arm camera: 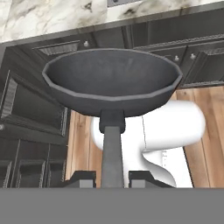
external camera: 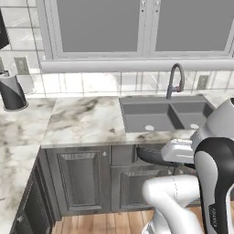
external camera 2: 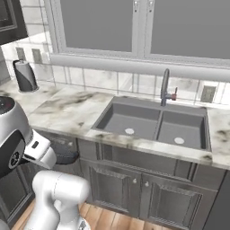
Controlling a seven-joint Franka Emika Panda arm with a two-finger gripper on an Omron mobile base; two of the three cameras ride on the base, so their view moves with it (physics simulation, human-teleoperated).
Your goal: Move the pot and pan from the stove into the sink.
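Left of the sink [external camera: 165, 114]: a dark canister [external camera: 13, 93] standing on the marble counter [external camera: 82, 121], well apart from the basins, near the tiled wall. Behind the sink, at the divider between its two grey basins: a dark gooseneck faucet [external camera: 175, 80], under the window [external camera: 137, 27]. Below the sink's front edge, in front of the dark cabinet doors [external camera 2: 148, 191] and clear of the counter: the pan [arm camera: 113, 81], dark grey, shallow, held roughly level over the wooden floor [arm camera: 199, 131]. Jaws of the gripper [arm camera: 112, 177] clamped on the pan's long thin handle, one dark finger at each side of it in the hand view. Right of the sink: a wall outlet [external camera: 202, 82] on the tiles, just beyond the far basin.
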